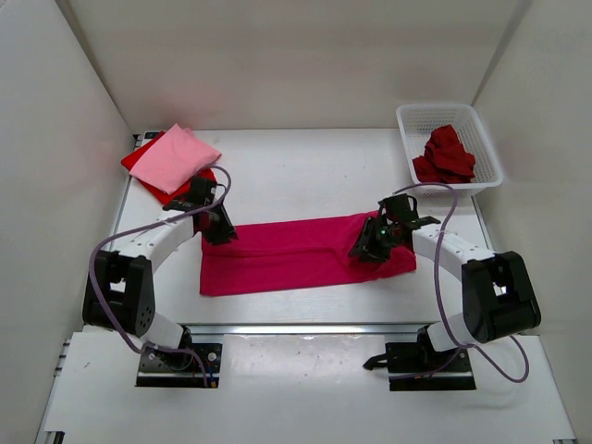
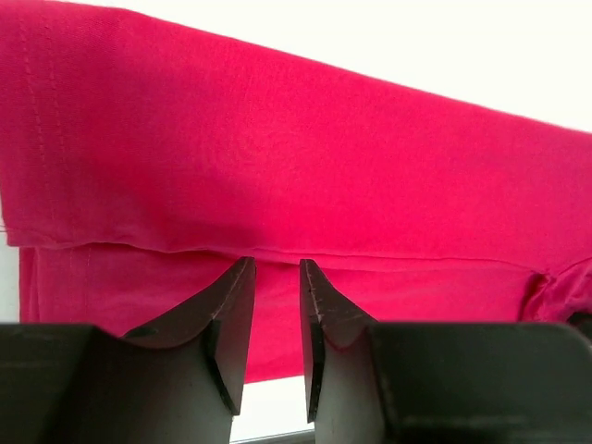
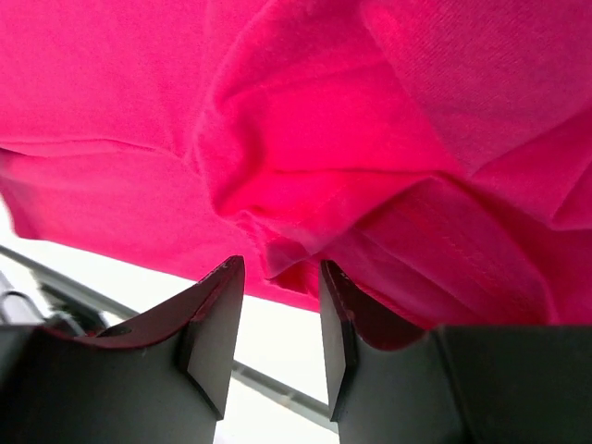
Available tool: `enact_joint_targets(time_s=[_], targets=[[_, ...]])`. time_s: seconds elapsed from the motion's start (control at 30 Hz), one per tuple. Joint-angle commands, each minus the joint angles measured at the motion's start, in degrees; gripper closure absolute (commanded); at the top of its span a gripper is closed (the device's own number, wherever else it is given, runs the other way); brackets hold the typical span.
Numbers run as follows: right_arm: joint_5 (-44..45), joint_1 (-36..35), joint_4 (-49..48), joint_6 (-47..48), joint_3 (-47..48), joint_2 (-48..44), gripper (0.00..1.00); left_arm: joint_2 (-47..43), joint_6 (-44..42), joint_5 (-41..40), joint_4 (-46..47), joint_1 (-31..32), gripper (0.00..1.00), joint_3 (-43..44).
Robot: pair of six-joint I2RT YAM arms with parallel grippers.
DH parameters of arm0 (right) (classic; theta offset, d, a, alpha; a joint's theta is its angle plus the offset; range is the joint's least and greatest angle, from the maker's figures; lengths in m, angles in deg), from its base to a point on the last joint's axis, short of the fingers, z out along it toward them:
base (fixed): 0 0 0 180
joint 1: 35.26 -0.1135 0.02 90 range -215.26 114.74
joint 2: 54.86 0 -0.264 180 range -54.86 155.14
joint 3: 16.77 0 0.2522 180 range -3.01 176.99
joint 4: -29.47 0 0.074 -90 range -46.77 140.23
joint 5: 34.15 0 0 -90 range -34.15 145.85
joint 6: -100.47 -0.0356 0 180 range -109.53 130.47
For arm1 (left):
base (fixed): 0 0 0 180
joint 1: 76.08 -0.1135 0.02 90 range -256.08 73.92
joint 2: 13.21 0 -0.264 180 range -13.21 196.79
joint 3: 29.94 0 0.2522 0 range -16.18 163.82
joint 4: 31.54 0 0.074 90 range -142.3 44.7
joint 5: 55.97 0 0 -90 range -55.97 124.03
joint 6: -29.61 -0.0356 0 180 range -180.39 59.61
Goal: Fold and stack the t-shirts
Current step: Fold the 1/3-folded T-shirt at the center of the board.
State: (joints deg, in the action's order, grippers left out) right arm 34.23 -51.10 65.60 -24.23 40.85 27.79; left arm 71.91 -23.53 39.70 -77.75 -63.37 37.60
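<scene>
While lying as a long folded band on the white desk (image 1: 305,171), the soft magenta cloth t-shirt (image 1: 296,254) is spanning both arms.
Left hand (image 2: 276,266) and right hand (image 3: 282,266) are hovering over its ends, fingers apart, clamping nothing; the cloth is probably light and limp, so pinching the layered end edges looks best.

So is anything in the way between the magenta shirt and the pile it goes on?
No object is. Bare table lies between the magenta shirt and the pink shirt stacked on the red shirt. Only the left gripper sits there, by the magenta shirt's left end.
</scene>
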Motion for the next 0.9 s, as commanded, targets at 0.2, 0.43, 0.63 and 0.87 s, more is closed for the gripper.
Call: enact_joint_targets(time_s=[0.2, 0.43, 0.63, 0.87], targets=[[-3.8, 1.2, -7.5, -7.0, -2.1, -1.1, 0.65, 5.8, -2.5, 0.7, 1.6, -8.8, 0.65, -1.8], [-3.4, 1.7, -7.5, -7.3, -3.7, -1.2, 0.66, 6.0, -2.9, 0.4, 4.1, -12.7, 0.65, -4.8], [-4.9, 2.4, -8.7, -7.1, -3.7, 0.7, 0.79, 6.6, -2.2, 1.5, 2.3, -13.5, 0.67, -5.3], [-5.9, 3.2, -9.1, -7.5, -5.0, -2.5, 0.97, 2.3, -2.1, 2.4, -0.2, -11.0, 0.65, 0.3]])
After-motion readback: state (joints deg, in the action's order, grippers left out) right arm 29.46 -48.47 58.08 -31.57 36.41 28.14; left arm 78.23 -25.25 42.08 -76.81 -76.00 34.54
